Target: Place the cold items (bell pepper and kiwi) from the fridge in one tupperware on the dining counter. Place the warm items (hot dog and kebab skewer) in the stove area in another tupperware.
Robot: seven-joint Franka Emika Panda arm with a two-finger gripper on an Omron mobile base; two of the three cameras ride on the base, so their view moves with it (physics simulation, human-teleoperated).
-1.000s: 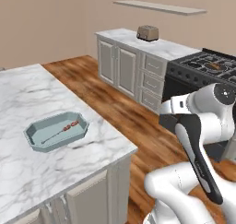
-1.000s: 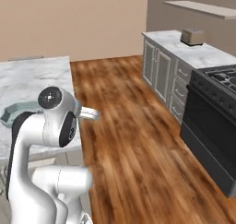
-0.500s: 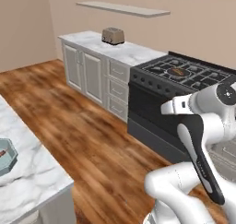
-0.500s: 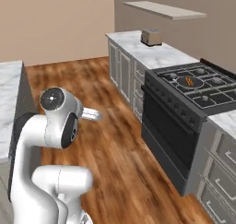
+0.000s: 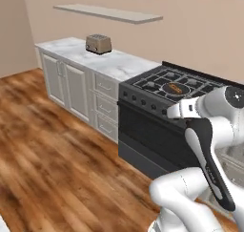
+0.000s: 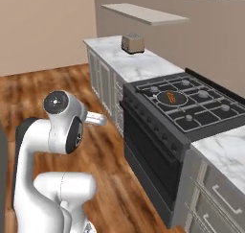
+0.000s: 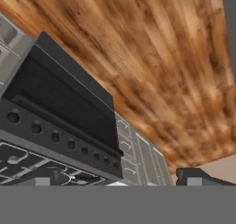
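Stove [image 6: 191, 105] stands between two marble worktop runs; black grates, dark oven door below. On the middle burner sits a round dark pan [image 5: 175, 88] holding an orange item, likely the hot dog [image 6: 171, 97]. It is too small to say which end is which; in the right base view its long axis runs roughly parallel to the stove's front edge.

Toaster [image 5: 98, 44] stands on the far worktop [image 5: 76, 49], well apart from the stove. A wall shelf [image 6: 143, 14] hangs above that run. In the right base view a second worktop [image 6: 225, 153] adjoins the stove on the near side, with grey drawers under it.

Wooden floor [image 5: 52, 150] in front of the cabinets and oven gives wide open room on the arm's side. Stove front edge is free of things; control knobs line the panel under it.

Arm is folded, its upper link reaching toward the oven front in both base views. Hand view looks at the knob row, the oven door [image 7: 60, 105] and floor planks, rolled against the room. One dark fingertip [image 7: 203, 176] of the pincer [image 7: 117, 181] shows at the lower right of that view, the other at the lower left, so the pincer is spread wide and holds nothing.
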